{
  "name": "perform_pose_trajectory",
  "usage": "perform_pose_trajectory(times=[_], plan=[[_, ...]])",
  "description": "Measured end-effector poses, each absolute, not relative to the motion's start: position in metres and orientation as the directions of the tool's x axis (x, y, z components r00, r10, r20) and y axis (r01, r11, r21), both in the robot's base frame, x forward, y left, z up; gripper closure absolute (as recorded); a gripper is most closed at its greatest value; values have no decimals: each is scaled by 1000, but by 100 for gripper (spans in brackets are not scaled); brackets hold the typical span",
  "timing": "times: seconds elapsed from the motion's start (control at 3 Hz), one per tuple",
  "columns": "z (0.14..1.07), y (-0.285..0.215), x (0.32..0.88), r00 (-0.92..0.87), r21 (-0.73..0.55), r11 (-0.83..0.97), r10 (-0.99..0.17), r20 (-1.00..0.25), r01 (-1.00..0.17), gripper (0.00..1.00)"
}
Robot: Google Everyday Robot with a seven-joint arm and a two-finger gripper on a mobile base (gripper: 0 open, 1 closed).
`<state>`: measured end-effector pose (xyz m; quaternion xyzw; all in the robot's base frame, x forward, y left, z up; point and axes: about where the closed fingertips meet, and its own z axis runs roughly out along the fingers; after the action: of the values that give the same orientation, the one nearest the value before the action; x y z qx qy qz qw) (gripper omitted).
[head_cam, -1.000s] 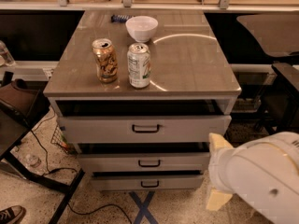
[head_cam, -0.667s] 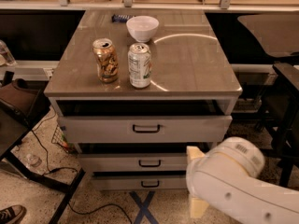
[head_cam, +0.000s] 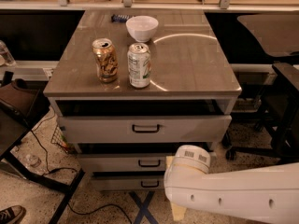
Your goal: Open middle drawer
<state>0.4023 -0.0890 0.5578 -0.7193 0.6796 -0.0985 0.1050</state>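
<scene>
The middle drawer (head_cam: 121, 163) is the second of three light-grey drawers in the cabinet. Its front is flat, with a small black bar handle (head_cam: 149, 163), and it sits pushed in under the taller top drawer (head_cam: 103, 129). The lowest drawer (head_cam: 117, 183) lies below it. My gripper (head_cam: 172, 186) is low at the front right of the cabinet, just right of the middle and lowest drawer handles. It is mostly hidden behind my white arm (head_cam: 233, 195), whose rounded end (head_cam: 191, 157) is against the right part of the middle drawer front.
On the cabinet top (head_cam: 196, 64) stand a gold can (head_cam: 105, 59), a white and green can (head_cam: 139, 65) and a white bowl (head_cam: 142, 28). A dark chair (head_cam: 285, 106) stands at the right, a black frame and cables (head_cam: 42, 176) at the left, and blue floor tape (head_cam: 142, 209) in front.
My arm has swung from the lower right corner to the left and down. Its end now covers the right part of the middle drawer front. The drawers and cans have not moved.
</scene>
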Motion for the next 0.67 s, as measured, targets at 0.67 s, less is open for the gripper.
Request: perform_pose_trajectory(times=[0.67], plan=[[498, -60, 419, 36, -246, -23, -998, -51, -969, 0]])
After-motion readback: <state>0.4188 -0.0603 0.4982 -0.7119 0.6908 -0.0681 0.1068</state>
